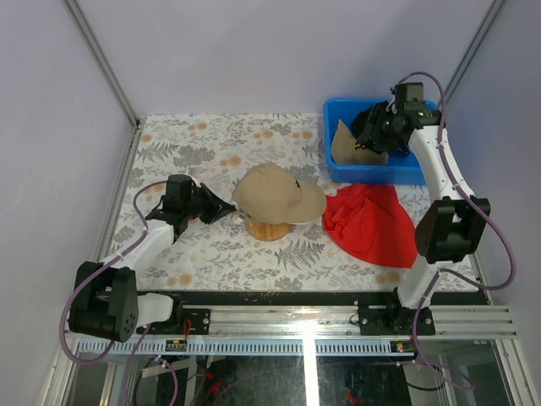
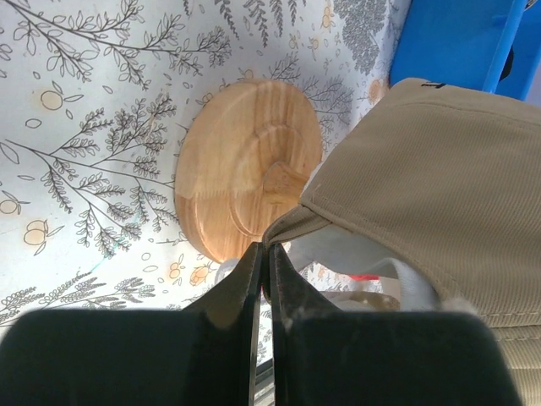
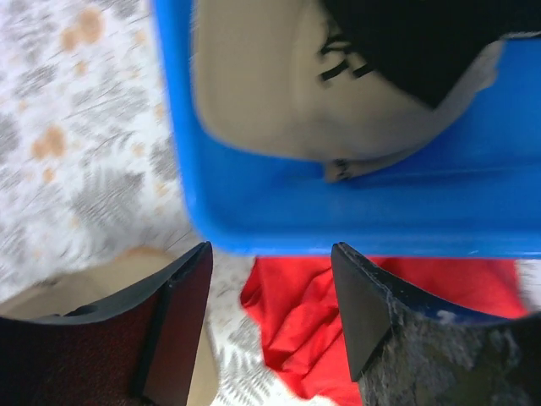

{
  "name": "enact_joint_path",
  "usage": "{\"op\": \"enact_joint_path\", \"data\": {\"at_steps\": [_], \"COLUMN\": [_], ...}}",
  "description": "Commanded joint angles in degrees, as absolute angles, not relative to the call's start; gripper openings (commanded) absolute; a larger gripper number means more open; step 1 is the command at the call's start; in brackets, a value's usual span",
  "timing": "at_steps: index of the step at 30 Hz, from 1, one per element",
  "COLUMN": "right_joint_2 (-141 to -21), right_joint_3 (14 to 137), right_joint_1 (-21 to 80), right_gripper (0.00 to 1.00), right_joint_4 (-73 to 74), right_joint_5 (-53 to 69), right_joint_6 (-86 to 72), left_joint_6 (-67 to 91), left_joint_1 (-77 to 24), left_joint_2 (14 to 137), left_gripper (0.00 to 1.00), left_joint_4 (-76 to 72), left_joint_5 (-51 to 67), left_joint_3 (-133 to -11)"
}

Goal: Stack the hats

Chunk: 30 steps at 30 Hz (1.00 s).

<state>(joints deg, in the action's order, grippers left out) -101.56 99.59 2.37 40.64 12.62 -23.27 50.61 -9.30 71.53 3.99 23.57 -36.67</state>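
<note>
**A:** What sits nearest the bases?

**B:** The left gripper (image 2: 264, 249), at nine o'clock of the wooden stand (image 2: 245, 169). Its jaws are pressed together, and the tips touch the lower edge of the tan cap (image 1: 275, 196) that covers the stand. I can't tell whether any fabric is nipped between them.

**A:** And beyond that?

**B:** A red cloth (image 1: 372, 222) lies crumpled at four o'clock of the stand. It is no part of the job. Farther off, at one o'clock, the blue bin (image 1: 376, 176) holds a second tan cap (image 3: 262, 93), with a black cap (image 3: 414, 42) against its far side.

**A:** The right gripper?

**B:** The right gripper (image 3: 270, 250) hangs over the bin's near wall. Its jaws are spread and nothing is between them.

**A:** So which step is this?

**B:** I'd say it is fetching the next hat, perhaps while the left arm steadies the one on the stand.

**A:** What does the next move need?

**B:** The right arm has to reach toward twelve o'clock and drop inside the bin. It should close on one cap only. The two touch, so both might lift together. Then it must clear the wall, carry the cap toward eight o'clock and set it crown over crown.
</note>
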Motion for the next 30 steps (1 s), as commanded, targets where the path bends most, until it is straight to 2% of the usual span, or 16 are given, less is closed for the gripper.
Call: {"op": "enact_joint_path", "data": {"at_steps": [1,7,16,24,28,30], "right_joint_2": [-106.64,-115.09,-120.00,-123.23,-124.90,-125.78], "right_joint_3": [107.16,116.50,118.32,117.51,117.43,117.59], "right_joint_1": [2.13,1.55,-0.46,-1.40,-1.62,-1.75], "right_gripper": [0.66,0.66,0.67,0.70,0.71,0.69], "right_joint_4": [44.85,49.61,47.32,40.26,37.07,36.14], "right_joint_5": [-2.64,-7.78,-8.49,-6.71,-5.71,-4.92], "right_joint_6": [-20.71,-21.10,-23.67,-24.19,-24.75,-25.11], "left_joint_6": [48.27,48.14,48.37,49.75,50.45,50.58], "left_joint_1": [-8.64,-8.66,-8.64,-8.67,-8.66,-8.72], "left_joint_2": [71.89,73.78,73.29,69.07,66.23,64.90], "left_gripper": [0.00,0.00,0.01,0.22,0.39,0.42], "left_joint_4": [6.79,6.55,6.36,8.79,11.07,12.41], "left_joint_5": [22.08,22.09,22.06,21.62,21.14,20.50], "left_joint_3": [-34.16,-34.06,-34.52,-37.01,-39.16,-39.96]}}
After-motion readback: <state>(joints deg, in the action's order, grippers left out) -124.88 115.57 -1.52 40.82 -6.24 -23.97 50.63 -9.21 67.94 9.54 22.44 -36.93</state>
